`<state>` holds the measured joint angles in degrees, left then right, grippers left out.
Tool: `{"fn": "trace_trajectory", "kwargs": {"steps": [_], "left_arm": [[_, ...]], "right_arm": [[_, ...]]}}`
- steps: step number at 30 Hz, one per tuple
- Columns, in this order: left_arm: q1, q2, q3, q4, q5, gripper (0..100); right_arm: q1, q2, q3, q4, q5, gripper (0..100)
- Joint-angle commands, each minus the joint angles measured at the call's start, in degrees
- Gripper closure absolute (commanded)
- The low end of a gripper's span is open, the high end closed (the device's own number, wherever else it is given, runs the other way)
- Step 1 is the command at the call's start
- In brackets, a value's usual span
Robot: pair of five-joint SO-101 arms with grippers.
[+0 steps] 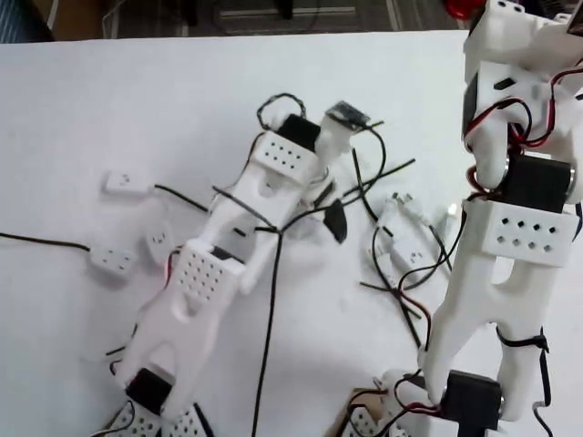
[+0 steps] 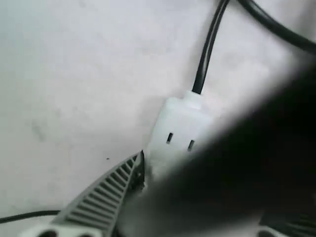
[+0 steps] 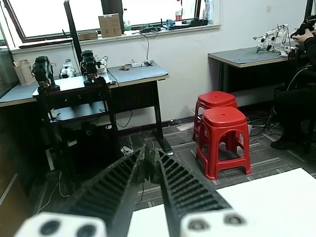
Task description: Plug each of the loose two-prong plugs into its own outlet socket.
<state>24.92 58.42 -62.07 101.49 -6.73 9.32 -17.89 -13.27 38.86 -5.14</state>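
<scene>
Your left gripper (image 1: 319, 191) sits low over the white counter (image 1: 137, 91), mid-table. Its wrist view puts a white plastic two-slot outlet socket (image 2: 178, 136) right at the tip of the grey ribbed jaw, slots facing up at the camera. The socket's long axis runs straight away from the jaws, in line with its black cable (image 2: 210, 49), which leaves the far end. The other jaw is a dark blur across the socket's side, so you can't tell if the jaws are clamped on it or just around it. Your right gripper (image 3: 148, 157) is lifted off the counter, aimed at the room, jaws together, empty. The left arm is clearly nearer. Three small white socket blocks (image 1: 127, 182) lie close together toward the left of the high view. The small white pieces (image 1: 405, 237) in tangled wire by the right arm are too small to call plug or socket. The next move likely turns on the jaws squaring across the socket's short sides, not along the cable.
</scene>
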Motion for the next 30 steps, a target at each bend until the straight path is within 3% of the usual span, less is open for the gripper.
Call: {"fn": "trace_trajectory", "kwargs": {"steps": [1,6,12,18,22,26,30], "left_arm": [[0.31,1.54,-0.97,-0.09,-1.14,60],[0.48,2.33,-1.05,-0.35,-1.14,64],[0.31,2.42,-1.05,-2.73,-1.14,92],[0.48,2.15,-1.23,-5.8,-0.79,95],[0.4,2.15,-9.85,-10.11,-0.7,98],[0.84,3.21,-22.77,-18.55,-1.23,98],[0.57,7.78,-26.81,-35.69,-1.23,98]], "right_arm": [[0.04,-0.13,-1.93,-0.13,-0.18,98.1],[0.04,-0.13,-1.93,-0.13,-0.18,98.1],[0.22,-0.13,-1.93,-0.22,-0.18,98.1],[0.22,-0.13,-1.93,-0.22,-0.26,98.1],[0.13,-0.13,-1.93,-0.22,-0.35,98.1],[0.31,-0.13,-1.93,-0.22,-0.26,98.1],[0.4,-0.13,-2.02,-0.48,-0.26,98.1]]}}
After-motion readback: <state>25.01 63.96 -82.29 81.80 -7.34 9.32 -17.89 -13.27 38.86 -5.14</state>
